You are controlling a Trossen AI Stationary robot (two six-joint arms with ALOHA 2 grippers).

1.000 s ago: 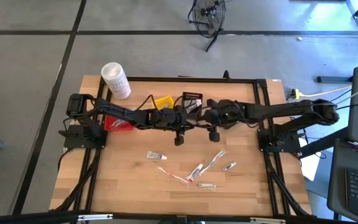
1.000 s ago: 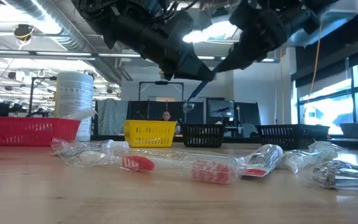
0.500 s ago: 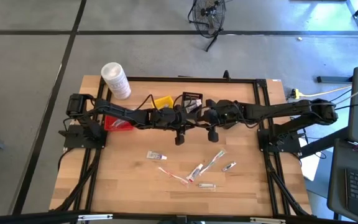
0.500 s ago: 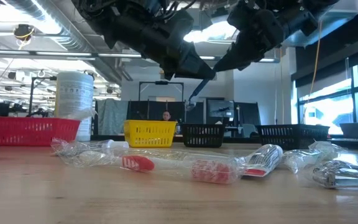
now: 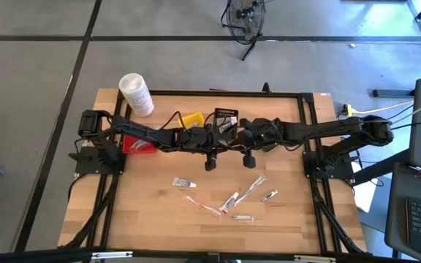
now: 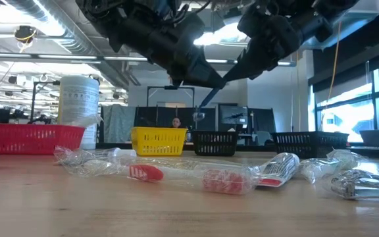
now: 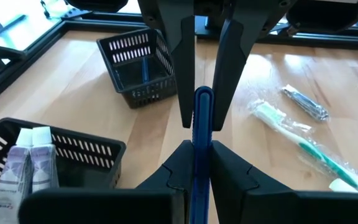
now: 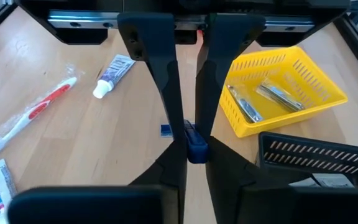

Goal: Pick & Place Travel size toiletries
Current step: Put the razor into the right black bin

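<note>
A slim blue stick (image 7: 202, 118) hangs in the air between both grippers above the table's middle. My left gripper (image 7: 202, 148) and my right gripper (image 8: 194, 153) meet tip to tip (image 5: 230, 135), each shut on the stick. In the low view the blue stick (image 6: 204, 102) slants down below the fingers. Other toiletries lie flat on the near half of the table: a white tube (image 5: 183, 182), a red toothbrush in clear wrap (image 5: 205, 207), a green one (image 5: 248, 188) and a silvery piece (image 5: 269, 195). My left gripper pinches the blue stick's lower length (image 7: 202, 163) between its two fingers, which lie along it. The stick is lifted clear of the table and runs forward out of the fingers. My right gripper pinches the stick's other end (image 7: 203, 94) between its two fingers (image 7: 185, 93), coming from the table's right, opposite the left gripper. In its own wrist view only a short blue bit (image 8: 196, 144) shows between the fingers.
Along the far side stand a white tub (image 5: 136, 93), a red basket (image 5: 139, 144), a yellow basket (image 8: 284, 87) with silvery pieces in it, and black baskets (image 7: 138, 65), one with white tubes (image 7: 30, 168). Black rails frame the table.
My right gripper has closed further, so that its fingers now pinch the blue stick. The left arm has kept still.
</note>
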